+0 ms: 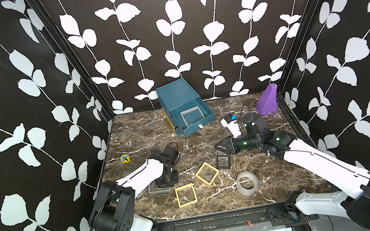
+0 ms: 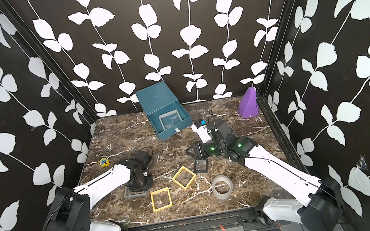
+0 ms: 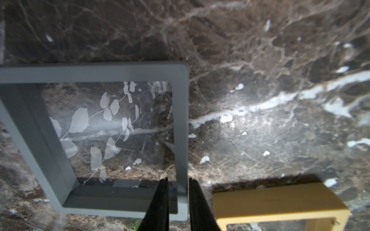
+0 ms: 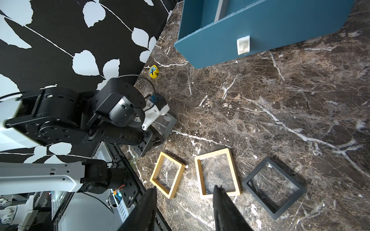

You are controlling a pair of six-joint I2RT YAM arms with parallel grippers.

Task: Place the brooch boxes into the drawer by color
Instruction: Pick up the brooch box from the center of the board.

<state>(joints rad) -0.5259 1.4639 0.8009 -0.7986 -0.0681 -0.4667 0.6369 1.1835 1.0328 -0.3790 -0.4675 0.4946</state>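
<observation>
A grey brooch box [image 3: 90, 74] lies flat at the front left of the table. My left gripper [image 3: 178, 180] points straight down on it. Its jaws straddle one side rail, nearly closed, with a thin gap on the inner side. The teal drawer chest [image 1: 175, 94] stands at the back. Its top drawer is pulled out with another grey brooch box [image 1: 191, 116] inside. Two yellow brooch boxes [image 1: 186, 195] [image 1: 207, 173] and a black one [image 1: 223, 161] lie mid-table. My right gripper [image 1: 218, 146] hovers open and empty just behind the black box.
A clear tape roll [image 1: 247, 183] lies front right. A purple wedge [image 1: 267, 102] stands in the back right corner. A small yellow piece [image 1: 125, 158] sits by the left wall. Patterned walls close in the table on three sides.
</observation>
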